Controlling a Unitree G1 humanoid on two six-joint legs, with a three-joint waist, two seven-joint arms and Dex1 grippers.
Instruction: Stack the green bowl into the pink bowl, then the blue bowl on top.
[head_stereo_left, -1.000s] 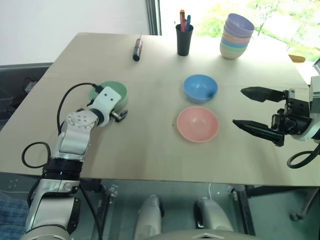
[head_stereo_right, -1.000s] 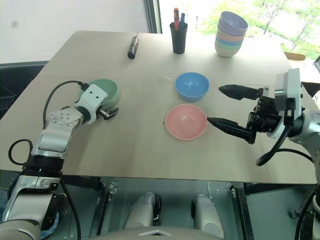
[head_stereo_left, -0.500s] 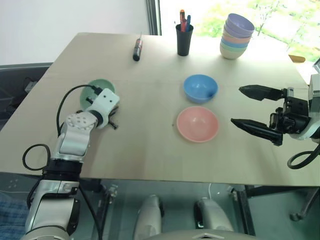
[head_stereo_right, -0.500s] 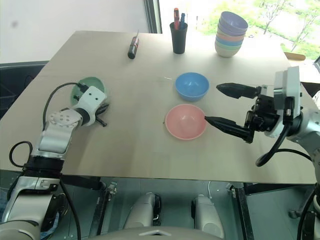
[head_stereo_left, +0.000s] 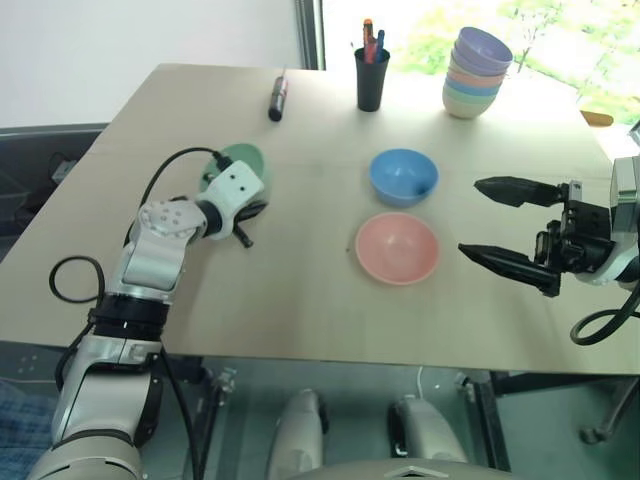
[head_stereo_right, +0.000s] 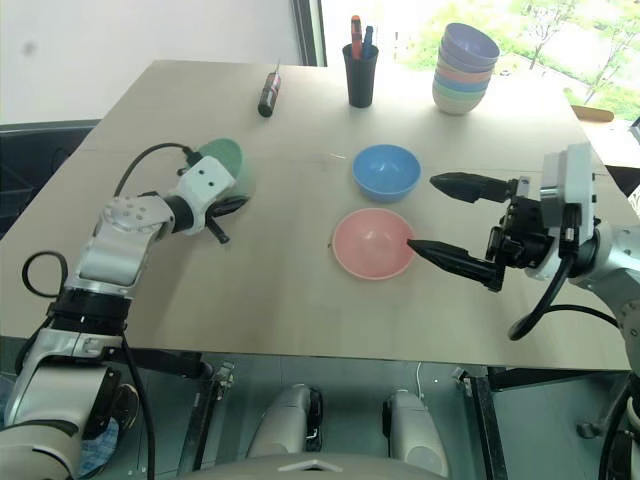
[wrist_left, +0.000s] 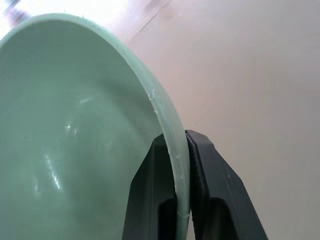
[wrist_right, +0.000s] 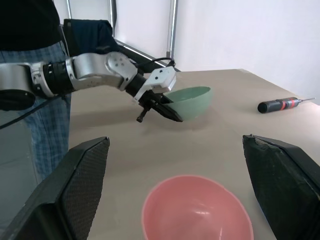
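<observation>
Green bowl (wrist_left: 75, 140) ran off the left wrist view's edges, far rim washed out in glare. Person (wrist_right: 35, 30) beside the table was cropped above the torso.

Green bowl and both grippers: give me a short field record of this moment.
green bowl: lifted off the table, tilted, rim pinched
left gripper: shut on the green bowl's rim
right gripper: open, empty, beside the pink bowl
pink bowl: on table, empty
blue bowl: on table, behind the pink bowl, empty
</observation>
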